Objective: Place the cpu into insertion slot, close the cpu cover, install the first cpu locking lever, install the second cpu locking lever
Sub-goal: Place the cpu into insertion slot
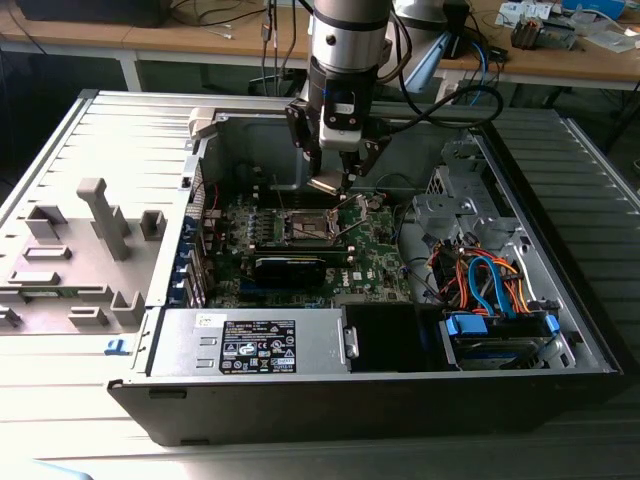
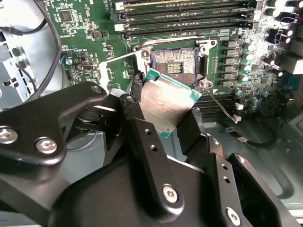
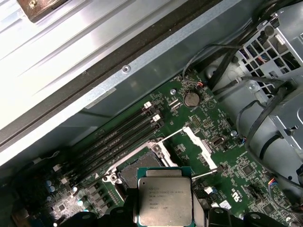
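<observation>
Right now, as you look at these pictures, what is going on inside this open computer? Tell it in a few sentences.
The robot arm's gripper is clamped on the cpu by its edges and holds it in the air over the green motherboard inside the open computer case. The insertion slot lies bare close by, with the cpu cover swung open beside it. The cpu is not yet seated.

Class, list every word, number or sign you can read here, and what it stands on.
The label on the power supply: white print, too small to read.
The cpu in the gripper: engraved lines, too blurred to read.
The green circuit board: white markings, too small to read.
Nothing can be quoted.
</observation>
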Robot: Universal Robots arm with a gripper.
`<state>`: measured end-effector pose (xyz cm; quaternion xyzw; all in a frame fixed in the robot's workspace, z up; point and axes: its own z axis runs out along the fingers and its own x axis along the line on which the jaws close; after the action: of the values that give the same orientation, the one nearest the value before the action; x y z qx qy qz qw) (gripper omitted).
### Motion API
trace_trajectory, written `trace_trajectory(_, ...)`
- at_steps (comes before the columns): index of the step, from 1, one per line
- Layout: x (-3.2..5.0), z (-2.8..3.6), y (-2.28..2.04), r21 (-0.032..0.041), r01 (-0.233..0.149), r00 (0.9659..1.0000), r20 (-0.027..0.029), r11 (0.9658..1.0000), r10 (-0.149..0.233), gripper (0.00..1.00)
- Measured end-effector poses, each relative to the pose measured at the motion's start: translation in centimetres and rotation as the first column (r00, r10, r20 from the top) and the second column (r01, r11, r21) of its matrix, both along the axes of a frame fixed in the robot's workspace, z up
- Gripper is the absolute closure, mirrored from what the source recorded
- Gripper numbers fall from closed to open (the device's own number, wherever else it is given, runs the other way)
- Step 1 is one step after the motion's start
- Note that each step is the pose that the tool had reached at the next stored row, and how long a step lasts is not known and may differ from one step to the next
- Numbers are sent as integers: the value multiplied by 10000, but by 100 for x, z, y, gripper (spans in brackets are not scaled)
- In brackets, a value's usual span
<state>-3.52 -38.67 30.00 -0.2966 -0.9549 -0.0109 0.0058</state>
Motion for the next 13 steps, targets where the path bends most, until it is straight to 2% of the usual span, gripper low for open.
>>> trace_trajectory(13, 0, 0, 0, -1, 174, 9998, 0, 9998, -174, 45)
